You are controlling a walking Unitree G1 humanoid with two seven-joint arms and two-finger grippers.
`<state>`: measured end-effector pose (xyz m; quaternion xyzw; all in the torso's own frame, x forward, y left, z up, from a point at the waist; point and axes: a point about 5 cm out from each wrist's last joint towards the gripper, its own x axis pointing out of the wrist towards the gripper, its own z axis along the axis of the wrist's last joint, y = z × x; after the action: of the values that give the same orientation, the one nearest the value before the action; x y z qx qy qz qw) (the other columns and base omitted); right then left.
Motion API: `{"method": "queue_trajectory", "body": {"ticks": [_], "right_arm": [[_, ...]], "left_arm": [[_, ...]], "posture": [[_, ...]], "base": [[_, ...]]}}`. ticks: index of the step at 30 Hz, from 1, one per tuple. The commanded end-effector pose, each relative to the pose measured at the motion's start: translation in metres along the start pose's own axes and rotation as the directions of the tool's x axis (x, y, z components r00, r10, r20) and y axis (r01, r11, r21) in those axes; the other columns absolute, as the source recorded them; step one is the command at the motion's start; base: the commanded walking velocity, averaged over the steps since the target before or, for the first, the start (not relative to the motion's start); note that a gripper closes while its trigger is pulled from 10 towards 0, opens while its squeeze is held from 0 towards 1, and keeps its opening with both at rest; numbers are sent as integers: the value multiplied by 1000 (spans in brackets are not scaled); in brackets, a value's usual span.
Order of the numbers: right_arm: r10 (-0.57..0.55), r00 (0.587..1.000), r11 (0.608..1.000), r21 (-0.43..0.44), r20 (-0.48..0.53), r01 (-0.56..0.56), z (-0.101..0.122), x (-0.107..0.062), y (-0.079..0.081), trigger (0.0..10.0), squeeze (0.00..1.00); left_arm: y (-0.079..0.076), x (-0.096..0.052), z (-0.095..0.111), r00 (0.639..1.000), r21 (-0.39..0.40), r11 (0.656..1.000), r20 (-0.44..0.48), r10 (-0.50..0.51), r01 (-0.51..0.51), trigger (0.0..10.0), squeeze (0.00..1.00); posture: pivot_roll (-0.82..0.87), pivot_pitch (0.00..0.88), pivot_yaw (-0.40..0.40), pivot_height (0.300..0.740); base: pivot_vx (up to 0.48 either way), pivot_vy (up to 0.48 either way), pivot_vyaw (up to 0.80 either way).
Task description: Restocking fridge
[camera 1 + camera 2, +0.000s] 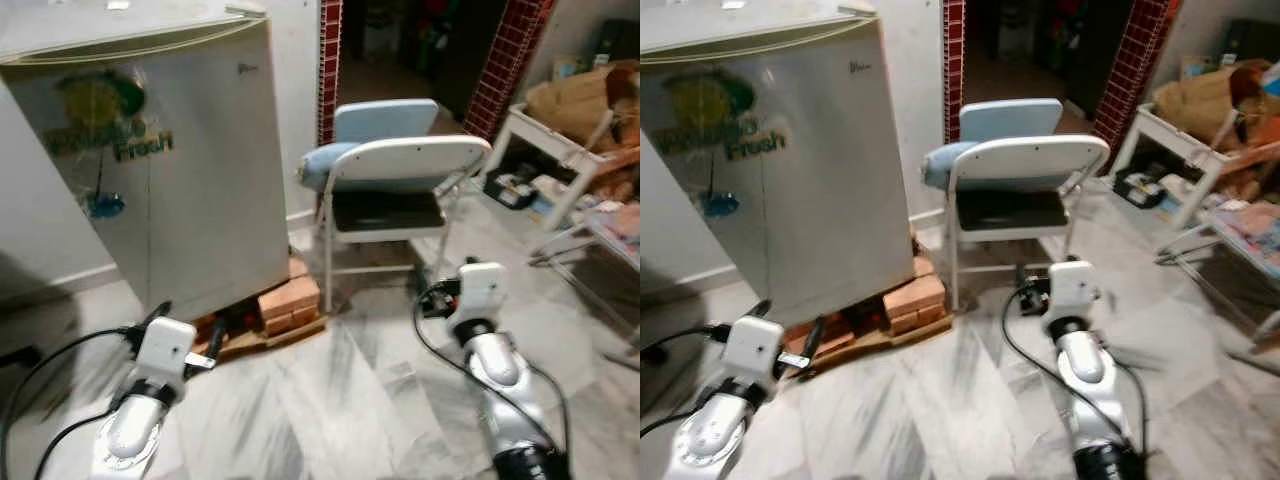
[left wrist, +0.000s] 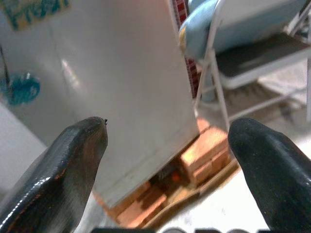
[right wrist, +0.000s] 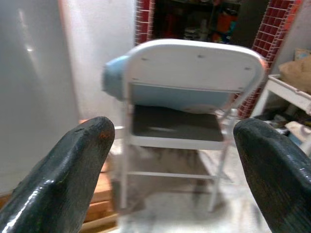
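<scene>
A small silver fridge point(image 1: 160, 150) with a "Fresh" sticker stands shut at the left, raised on bricks point(image 1: 290, 300) and a wooden board. My left gripper point(image 1: 190, 340) hangs low in front of the fridge's bottom corner, open and empty; its fingers point(image 2: 63, 170) frame the fridge door point(image 2: 112, 82). My right gripper point(image 1: 435, 290) is open and empty too, held low before a folding chair point(image 1: 395, 190); its fingers point(image 3: 73, 165) frame that chair point(image 3: 194, 92).
The white folding chair carries a light blue cushion point(image 1: 350, 150). A red brick pillar point(image 1: 505, 60) and a dark doorway lie behind. A white rack point(image 1: 555, 150) with clutter stands at the right. Marble floor point(image 1: 350, 400) spreads between the arms.
</scene>
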<state>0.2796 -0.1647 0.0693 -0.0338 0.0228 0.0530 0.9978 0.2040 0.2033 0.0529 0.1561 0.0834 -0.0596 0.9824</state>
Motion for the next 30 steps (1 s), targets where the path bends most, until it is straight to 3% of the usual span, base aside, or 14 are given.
{"method": "queue_trajectory", "body": {"ticks": [1, 10, 16, 21, 30], "right_arm": [[5, 1000, 1000, -21, 13, -5, 3, 1, -3, 10000, 0], [2, 1000, 1000, -31, 7, -2, 0, 0, -6, 10000, 0], [-1, 1000, 1000, -25, -8, 1, -3, -2, -8, 10000, 0], [-2, 1000, 1000, -17, -3, 2, -1, 0, -8, 10000, 0], [-3, 1000, 1000, -21, 0, 3, 2, 4, -11, 10000, 0]], "left_arm": [[0, 2, 2, 1000, 1, 1000, 9, 9, -9, 10000, 0], [-3, -3, -3, 1000, -11, 1000, -4, 26, -26, 10000, 0], [-4, -5, -5, 999, -15, 999, -10, 33, -33, 10000, 0], [-4, -3, -4, 999, -9, 999, -3, 35, -35, 10000, 0], [-6, -2, -3, 1000, -10, 1000, -2, 29, -29, 10000, 0]], "posture": [[2, 18, 21, 740], [11, 17, 9, 740], [13, 17, 4, 740], [10, 22, 8, 740], [11, 29, 8, 740]], "base": [[0, 480, -800], [0, 480, -777], [0, 480, 0], [0, 480, -711], [0, 480, 0]]}}
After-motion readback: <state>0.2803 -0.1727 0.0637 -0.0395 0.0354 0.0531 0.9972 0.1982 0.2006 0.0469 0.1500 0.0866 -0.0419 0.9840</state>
